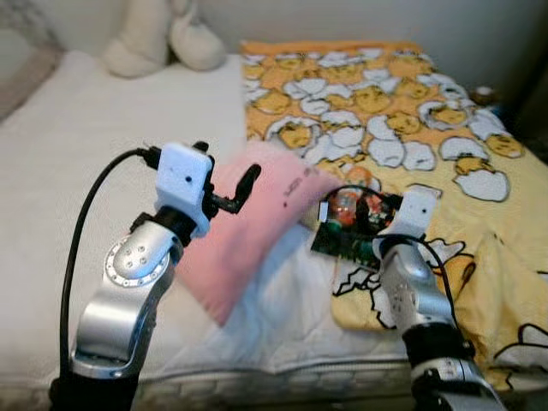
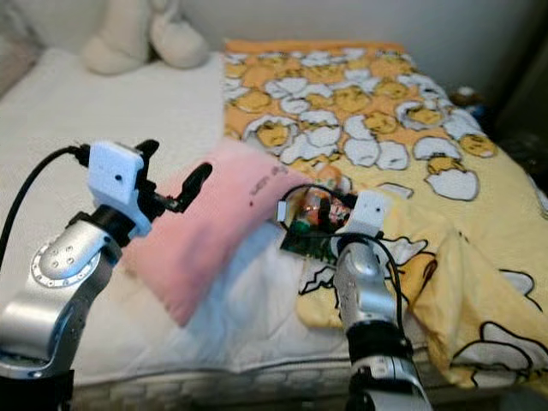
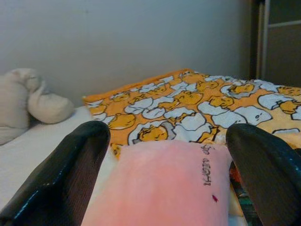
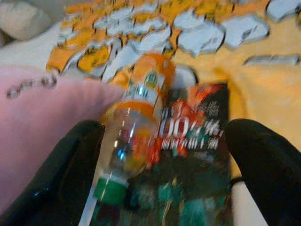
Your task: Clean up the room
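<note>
Nearest, the two silver arms rise over the front edge of a bed with a white mattress (image 1: 77, 163). The right gripper (image 4: 162, 141) hovers just above a dark printed book (image 4: 197, 155) and a clear plastic bottle (image 4: 134, 136); its black fingers stand wide apart on either side of both and hold nothing. The book carries red and white print with large digits "00" beside characters too blurred to read. The bottle lies on its side, half on the book, with its green cap towards the near edge of the bed and its long axis running near to far; its orange label cannot be read. Both rest at the near left edge of a yellow blanket (image 1: 479, 214) printed with egg characters. To the left, the left gripper (image 3: 164, 179) is also spread wide and empty, poised well above a pink pillow (image 1: 248, 231) that lies slanted, its long axis running from near left to far right; small dark writing near its far end is illegible. At the far left corner sits a cream soft toy (image 1: 163, 34).
</note>
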`<state>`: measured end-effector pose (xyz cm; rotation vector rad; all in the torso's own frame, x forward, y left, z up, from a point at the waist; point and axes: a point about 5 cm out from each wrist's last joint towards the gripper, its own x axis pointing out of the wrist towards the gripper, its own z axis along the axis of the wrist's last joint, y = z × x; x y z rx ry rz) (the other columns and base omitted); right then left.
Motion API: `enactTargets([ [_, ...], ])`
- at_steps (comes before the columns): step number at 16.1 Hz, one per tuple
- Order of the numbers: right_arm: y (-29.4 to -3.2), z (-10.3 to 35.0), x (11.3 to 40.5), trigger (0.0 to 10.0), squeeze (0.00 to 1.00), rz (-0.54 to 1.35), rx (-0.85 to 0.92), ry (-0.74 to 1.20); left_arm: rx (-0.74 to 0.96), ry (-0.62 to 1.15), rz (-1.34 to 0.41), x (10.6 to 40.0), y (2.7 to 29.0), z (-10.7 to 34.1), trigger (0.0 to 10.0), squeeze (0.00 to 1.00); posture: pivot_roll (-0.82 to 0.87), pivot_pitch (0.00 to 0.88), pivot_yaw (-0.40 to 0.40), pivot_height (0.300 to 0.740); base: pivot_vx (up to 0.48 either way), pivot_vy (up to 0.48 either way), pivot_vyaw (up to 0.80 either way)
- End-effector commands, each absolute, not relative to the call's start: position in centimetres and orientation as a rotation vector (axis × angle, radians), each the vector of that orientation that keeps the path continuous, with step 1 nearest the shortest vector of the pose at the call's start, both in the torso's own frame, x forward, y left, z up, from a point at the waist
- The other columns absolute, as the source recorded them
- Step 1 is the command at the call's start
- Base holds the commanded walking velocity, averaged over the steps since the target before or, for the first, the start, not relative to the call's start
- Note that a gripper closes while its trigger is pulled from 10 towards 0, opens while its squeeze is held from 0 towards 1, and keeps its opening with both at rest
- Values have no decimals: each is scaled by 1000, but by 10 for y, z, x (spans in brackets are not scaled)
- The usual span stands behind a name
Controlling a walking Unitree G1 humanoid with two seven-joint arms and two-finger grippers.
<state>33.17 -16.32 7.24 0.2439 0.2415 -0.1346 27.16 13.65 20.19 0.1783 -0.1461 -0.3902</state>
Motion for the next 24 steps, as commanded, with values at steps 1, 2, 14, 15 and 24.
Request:
enactTargets([
  [1,-161,74,335,10000,0,-130,245,232,180,-141,-395,270,139,204,10000,0,130,35,34,740,0,0,0],
  [2,-153,74,342,10000,0,-107,243,238,192,-127,-399,266,140,203,10000,0,144,47,35,740,0,0,0],
  [14,-145,78,363,10000,0,-96,249,287,197,-49,-351,240,152,203,10000,0,249,120,20,740,0,0,0],
  [15,-147,79,364,10000,0,-108,240,292,196,-41,-348,238,153,203,10000,0,260,128,19,740,0,0,0],
  [24,-158,69,361,10000,0,-226,237,382,179,-9,-349,234,150,202,10000,0,248,122,7,740,0,0,0],
])
